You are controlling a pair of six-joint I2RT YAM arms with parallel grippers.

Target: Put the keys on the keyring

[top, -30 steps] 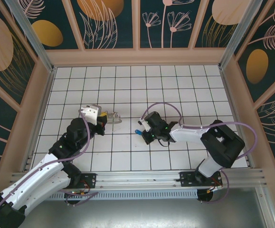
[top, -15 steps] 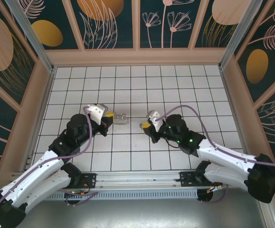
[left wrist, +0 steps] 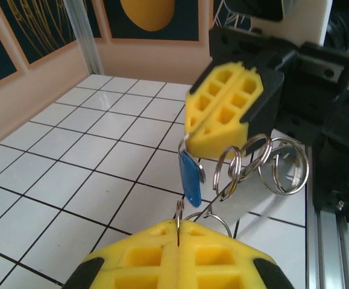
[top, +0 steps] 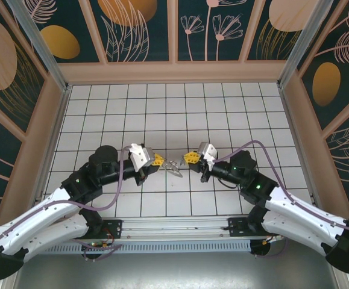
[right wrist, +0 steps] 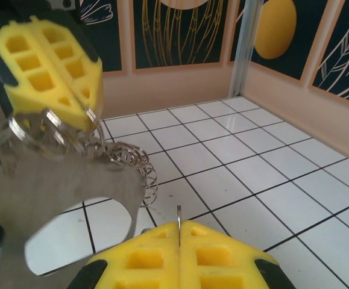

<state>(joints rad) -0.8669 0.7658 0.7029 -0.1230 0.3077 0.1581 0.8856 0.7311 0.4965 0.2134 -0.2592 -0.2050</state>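
Right gripper [top: 190, 158] pinches small ring with keys; left gripper [top: 157, 161] pinches keyring [top: 175, 168], maybe four-ringed.

Top cam: keyring [top: 175, 168] too small to tell rings from strap. Left wrist cam: keys visible, hanging below right gripper [left wrist: 213, 129] pads; left gripper [left wrist: 178, 232] cut off at bottom edge. Right wrist cam: blurred grey mass [right wrist: 41, 186] near lens, left edge crops it, identity unclear.
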